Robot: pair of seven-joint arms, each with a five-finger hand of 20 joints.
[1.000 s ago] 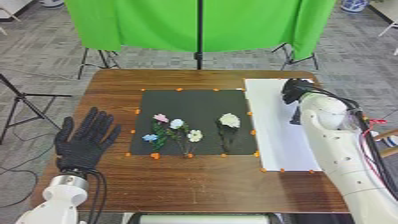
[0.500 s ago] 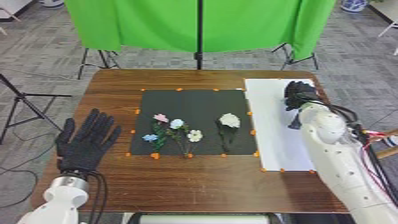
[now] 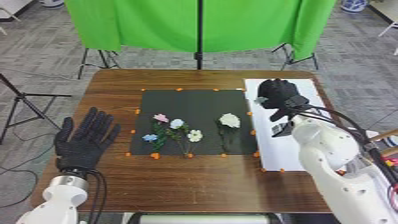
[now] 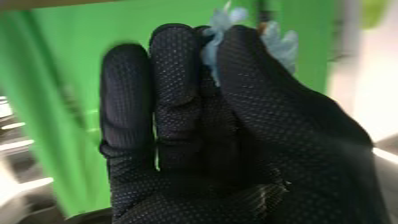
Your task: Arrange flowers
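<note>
1. Head view, table (image 3: 195,192): brown wood, visible grain, straight edges. A band of bare wood runs along the near edge; a narrower one separates the left hand (image 3: 81,147) from the mat.
2. Head view, mat (image 3: 187,106): matt black, four-sided, orange tabs (image 3: 155,156) at its borders; its right side lies just beside the white sheet (image 3: 277,156), a long, smooth oblong.
3. Head view, left hand: black fabric, near the table's left edge, fingers straight and spread, holding nothing.
4. Head view, right hand (image 3: 279,94): black fabric, over the far part of the sheet, well inside the table's far edge, with a pale blue flower (image 3: 261,100) at its fingertips.
5. Head view, flowers on the mat: one pink (image 3: 160,118), one white (image 3: 177,123), one cream (image 3: 195,135) and one small blue (image 3: 150,137), grouped left; one large, ruffled white bloom (image 3: 229,120) apart at right, its green stem toward the near edge.
6. Right wrist view, right hand (image 4: 209,172): dotted-weave glove, fingers nearly straight, the thumb closed against them, pinching the pale blue flower; thin, lobed petals project past the tips. Green cloth (image 4: 67,150) hangs in folds behind.
</note>
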